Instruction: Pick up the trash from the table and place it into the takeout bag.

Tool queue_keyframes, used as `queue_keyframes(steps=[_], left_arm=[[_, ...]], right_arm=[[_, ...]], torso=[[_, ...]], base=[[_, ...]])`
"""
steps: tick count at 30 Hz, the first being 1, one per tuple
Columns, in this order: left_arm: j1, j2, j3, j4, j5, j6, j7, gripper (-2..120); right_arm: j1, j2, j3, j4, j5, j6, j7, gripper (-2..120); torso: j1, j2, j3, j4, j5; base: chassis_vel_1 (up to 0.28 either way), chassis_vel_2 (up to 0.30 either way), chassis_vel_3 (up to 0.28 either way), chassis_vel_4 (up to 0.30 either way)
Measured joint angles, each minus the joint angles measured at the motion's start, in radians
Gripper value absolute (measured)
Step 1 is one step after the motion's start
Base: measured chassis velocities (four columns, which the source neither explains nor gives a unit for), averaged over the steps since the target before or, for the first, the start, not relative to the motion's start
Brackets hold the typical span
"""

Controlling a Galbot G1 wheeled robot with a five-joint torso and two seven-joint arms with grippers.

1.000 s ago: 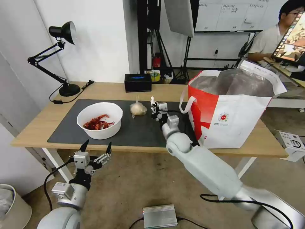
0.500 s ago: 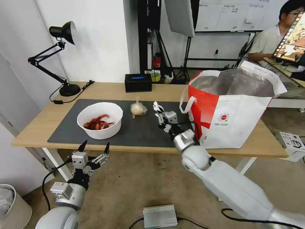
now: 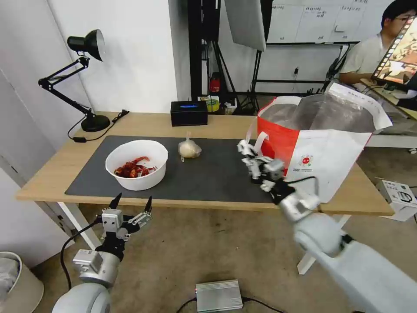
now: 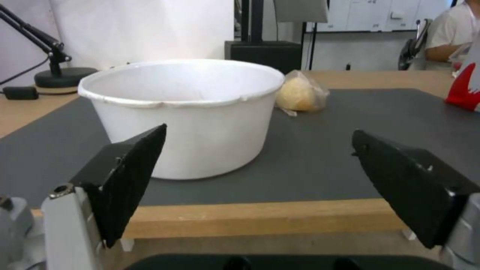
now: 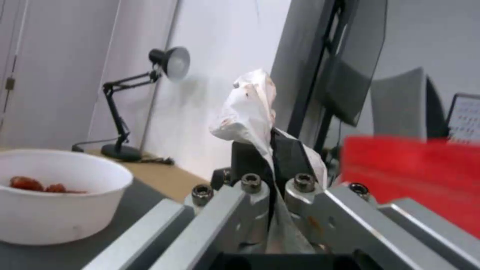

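Up out of the right gripper (image 5: 272, 150), clamped tight, stood a crumpled white tissue (image 5: 250, 108), beside the takeout bag (image 3: 330, 161). Just off the light-wood table (image 3: 52, 169) edge, left gripper (image 3: 131, 203) spread wide.

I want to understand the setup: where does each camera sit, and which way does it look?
Head: high up, looking down at the table; both arms show.
Left wrist: low at the table's near edge, facing the bowl; open left hand shows.
Right wrist: above the mat, facing the lamp; right hand pinches a tissue.
Shared: all see the bowl.
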Motion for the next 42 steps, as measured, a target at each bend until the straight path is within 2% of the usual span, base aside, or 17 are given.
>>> queue_keyframes(steps=[3, 6, 8, 12, 22, 26, 27, 30, 31, 34, 35, 37, 38, 41, 42], left_arm=[[0.002, -0.001, 0.005, 0.001, 0.006, 0.000, 0.000, 100], [0.004, -0.002, 0.006, 0.001, 0.008, 0.000, 0.000, 100], [0.014, -0.003, 0.003, 0.000, 0.013, -0.001, 0.000, 100], [0.023, 0.000, -0.002, -0.002, 0.013, -0.007, 0.000, 100], [0.028, 0.001, -0.003, -0.012, 0.011, -0.017, 0.001, 100], [0.013, 0.000, 0.009, -0.016, 0.010, -0.016, 0.002, 100], [0.013, 0.000, 0.009, -0.016, 0.010, -0.016, 0.002, 100], [0.007, 0.001, 0.011, -0.022, 0.006, -0.013, 0.002, 100], [0.007, 0.001, 0.011, -0.022, 0.006, -0.013, 0.002, 100], [0.007, 0.002, 0.011, -0.023, 0.004, -0.013, 0.002, 100], [0.007, 0.002, 0.011, -0.023, 0.004, -0.013, 0.002, 100], [0.008, 0.002, 0.012, -0.026, 0.004, -0.013, 0.004, 100], [0.008, 0.002, 0.012, -0.026, 0.004, -0.013, 0.004, 100], [0.004, 0.001, 0.015, -0.028, 0.003, -0.013, 0.004, 100], [0.004, 0.001, 0.015, -0.028, 0.003, -0.013, 0.004, 100]], right_arm=[[-0.054, -0.006, 0.081, 0.029, 0.007, 0.020, -0.011, 0], [-0.068, -0.005, 0.106, 0.036, 0.009, 0.028, -0.014, 0], [-0.103, 0.007, 0.183, 0.070, 0.048, 0.048, -0.003, 0], [-0.071, -0.001, 0.204, 0.082, 0.091, 0.045, 0.029, 0], [0.024, -0.097, 0.293, 0.078, 0.232, -0.090, 0.160, 0], [0.126, -0.182, 0.300, 0.040, 0.364, -0.190, 0.199, 0], [0.126, -0.182, 0.300, 0.040, 0.364, -0.190, 0.199, 0], [0.240, -0.238, 0.245, 0.013, 0.491, -0.305, 0.236, 0], [0.240, -0.238, 0.245, 0.013, 0.491, -0.305, 0.236, 0], [0.341, -0.274, 0.196, -0.003, 0.614, -0.449, 0.297, 0], [0.341, -0.274, 0.196, -0.003, 0.614, -0.449, 0.297, 0], [0.420, -0.294, 0.155, -0.018, 0.716, -0.553, 0.344, 0], [0.420, -0.294, 0.155, -0.018, 0.716, -0.553, 0.344, 0], [0.497, -0.306, 0.104, -0.043, 0.830, -0.659, 0.412, 0], [0.497, -0.306, 0.104, -0.043, 0.830, -0.659, 0.412, 0]], torso=[[0.000, 0.000, 0.000, 0.0001, -0.0002], [0.000, 0.000, 0.000, 0.0001, -0.0002], [0.000, 0.000, 0.000, 0.0001, -0.0002], [0.000, 0.000, 0.000, 0.0002, -0.0001], [0.000, 0.000, 0.000, 0.0002, -0.0001], [0.000, 0.000, 0.000, 0.0001, -0.0003], [0.000, 0.000, 0.000, 0.0001, -0.0003], [0.000, 0.000, 0.000, 0.0002, -0.0002], [0.000, 0.000, 0.000, 0.0002, -0.0002], [0.000, 0.000, 0.000, 0.0002, -0.0003], [0.000, 0.000, 0.000, 0.0002, -0.0003], [0.000, 0.000, 0.000, 0.0002, -0.0003], [0.000, 0.000, 0.000, 0.0002, -0.0003], [0.000, 0.000, 0.000, 0.0002, -0.0003], [0.000, 0.000, 0.000, 0.0002, -0.0003]], base=[[0.000, 0.000, 0.000, 0.000], [0.000, 0.000, 0.000, 0.000], [0.000, 0.000, 0.000, 0.000], [0.000, 0.000, 0.000, 0.000], [0.000, 0.000, 0.000, 0.000], [0.000, 0.000, 0.000, 0.000], [0.000, 0.000, 0.000, 0.000], [0.000, 0.000, 0.000, 0.000], [0.000, 0.000, 0.000, 0.000], [0.000, 0.000, 0.000, 0.000], [0.000, 0.000, 0.000, 0.000], [0.000, 0.000, 0.000, 0.000], [0.000, 0.000, 0.000, 0.000], [0.000, 0.000, 0.000, 0.000], [0.000, 0.000, 0.000, 0.000]])
